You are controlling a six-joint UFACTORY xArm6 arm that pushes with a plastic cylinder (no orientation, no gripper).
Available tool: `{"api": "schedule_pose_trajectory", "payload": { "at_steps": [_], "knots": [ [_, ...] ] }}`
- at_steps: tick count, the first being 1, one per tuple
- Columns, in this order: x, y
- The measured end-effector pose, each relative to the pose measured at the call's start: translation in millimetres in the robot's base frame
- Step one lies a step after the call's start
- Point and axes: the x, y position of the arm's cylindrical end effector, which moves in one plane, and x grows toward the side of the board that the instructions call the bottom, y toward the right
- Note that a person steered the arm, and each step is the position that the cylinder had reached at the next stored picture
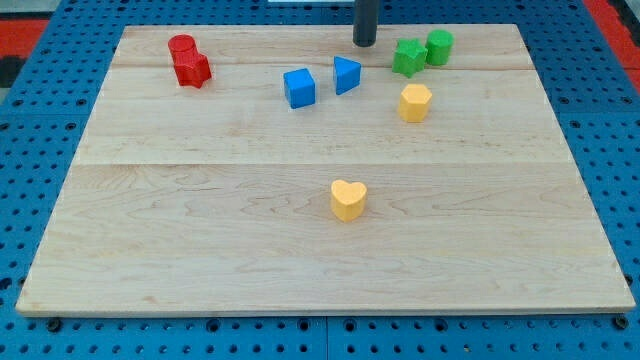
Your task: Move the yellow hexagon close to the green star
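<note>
Our tip [364,43], a bare rod with no jaws, stands left of the green star [407,57]; the yellow hexagon [415,102] lies just below the star.

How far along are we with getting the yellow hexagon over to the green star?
Mostly done by the look of it: the yellow hexagon sits just below the green star, with a small gap between them. My tip stands at the view's top, left of the star, touching no block. What may be left is a short nudge toward the view's top if closer is wanted.
</note>
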Motion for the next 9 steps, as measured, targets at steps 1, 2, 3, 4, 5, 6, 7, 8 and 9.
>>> {"api": "schedule_pose_trajectory", "payload": {
  "at_steps": [1, 2, 3, 4, 5, 6, 7, 8, 9],
  "knots": [
    [24, 30],
    [54, 36],
    [67, 18],
    [102, 8],
    [118, -33],
    [171, 2],
    [178, 21],
    [136, 43],
    [130, 68]
  ]
}}
